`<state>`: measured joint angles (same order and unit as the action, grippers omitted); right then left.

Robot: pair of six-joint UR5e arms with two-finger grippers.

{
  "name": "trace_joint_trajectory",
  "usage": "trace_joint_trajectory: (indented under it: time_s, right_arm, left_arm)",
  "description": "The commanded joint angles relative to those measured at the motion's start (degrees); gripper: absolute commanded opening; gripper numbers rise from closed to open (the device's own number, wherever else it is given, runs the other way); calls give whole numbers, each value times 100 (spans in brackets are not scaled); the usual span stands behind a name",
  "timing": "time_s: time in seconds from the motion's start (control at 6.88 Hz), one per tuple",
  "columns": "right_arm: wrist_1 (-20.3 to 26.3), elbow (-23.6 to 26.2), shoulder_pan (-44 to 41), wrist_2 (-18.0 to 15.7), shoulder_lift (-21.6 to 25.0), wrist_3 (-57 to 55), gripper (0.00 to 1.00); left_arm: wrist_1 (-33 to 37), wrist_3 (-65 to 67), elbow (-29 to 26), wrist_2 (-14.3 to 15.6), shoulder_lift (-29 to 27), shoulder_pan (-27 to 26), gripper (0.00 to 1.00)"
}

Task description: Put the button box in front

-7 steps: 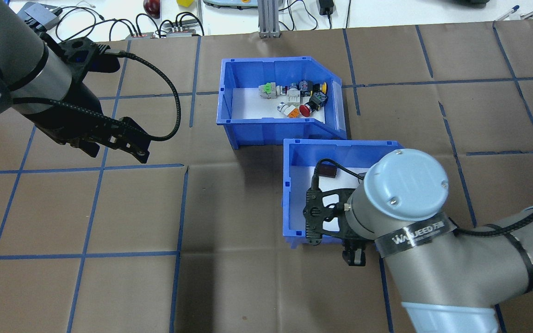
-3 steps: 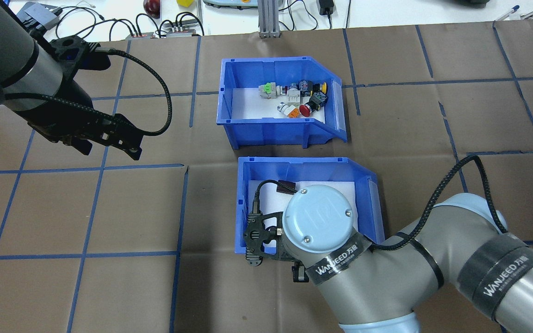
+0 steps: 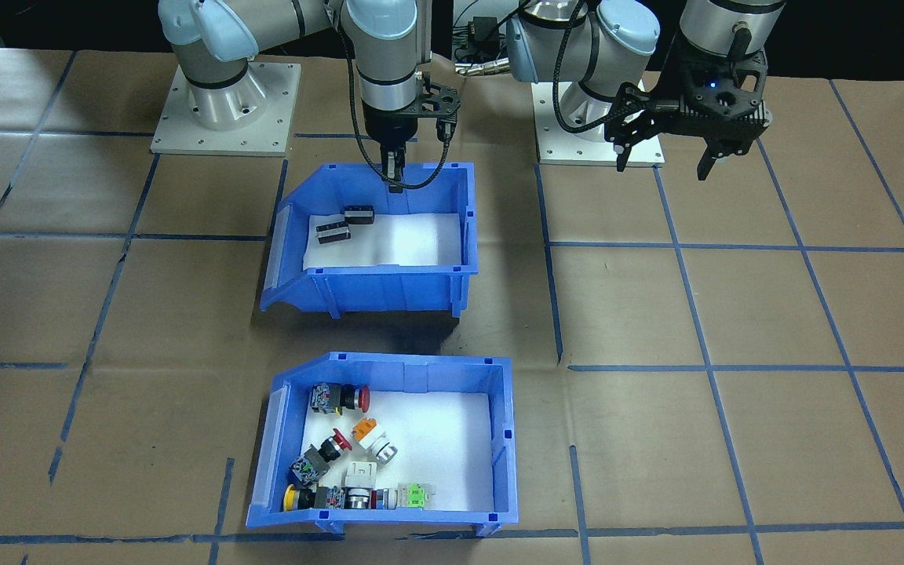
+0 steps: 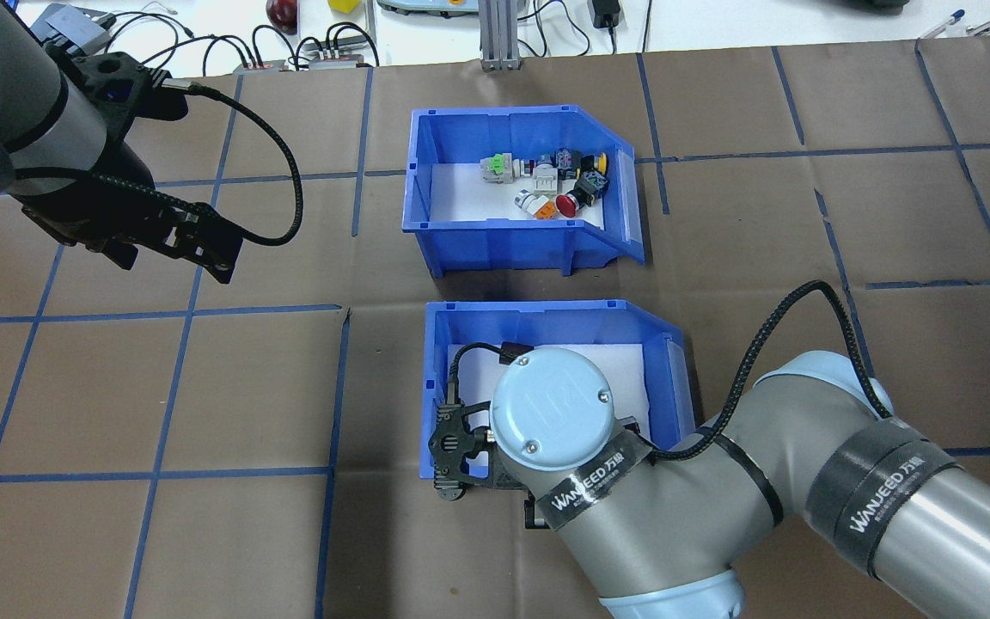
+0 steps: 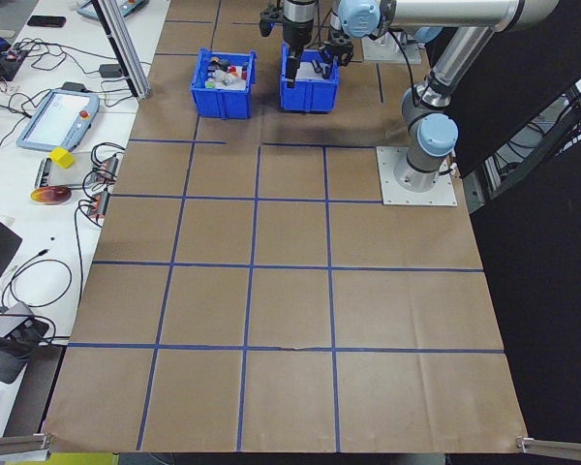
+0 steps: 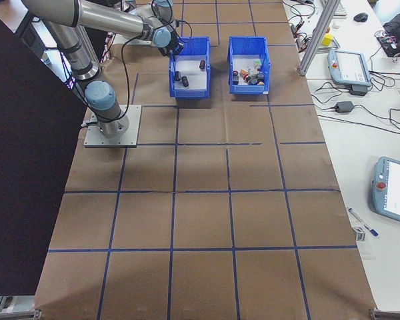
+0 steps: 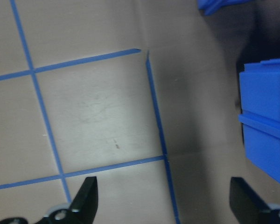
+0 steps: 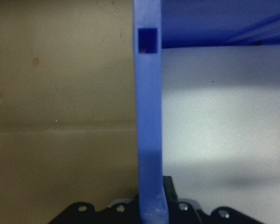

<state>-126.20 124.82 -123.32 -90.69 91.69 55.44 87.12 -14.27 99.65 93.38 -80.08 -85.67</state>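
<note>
The button box [image 3: 389,443], a blue plastic bin with a white lining, stands on the brown table cover [image 3: 734,314] on the side far from the robot's bases, with its low open front toward the robot's right. Its push-button switches [image 3: 342,463], red, yellow, orange and green, lie loose and gathered near that open front. Between it and the robot stands the second blue bin [image 3: 377,243], which holds only a few dark parts [image 3: 346,224]. The right gripper [image 3: 395,174] is on the rear wall of this second bin; the right wrist view shows the wall running between its fingers, so the fingers are closed narrow on it. The left gripper [image 3: 660,161] hangs over bare table, well apart from both bins, with its fingers spread wide and holding nothing. I judge that the button box is stiff and rather light, with smooth walls that may slip. The best hold seems the rim of the tall rear or side wall. It should be kept level, since the loose switches may roll out through the low front.
</note>
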Motion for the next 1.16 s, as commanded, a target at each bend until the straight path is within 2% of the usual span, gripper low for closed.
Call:
trace_joint_trajectory:
  time_s: [0.0,0.29,0.44,0.58,0.73,1.02]
  right_arm:
    - [86,7,1,-334,-28,72,9]
    - [61,8,19,-326,-20,55,11]
    - [52,8,19,-265,-11,-6,34]
    - [60,-1,19,-265,-19,-15,88]
    - [69,-10,19,-256,33,-15,100]
    - [174,-132,80,-265,199,-24,100]
  left_arm:
    - [-55,11,2,23,-43,-3,99]
    - [-212,-41,2,-30,-78,-64,99]
    - [-248,-6,2,-143,-96,-73,99]
    - [-257,-15,2,-310,-87,-82,99]
    - [-257,-15,2,-312,-96,-90,99]
    - [-257,-32,2,-277,-87,-196,99]
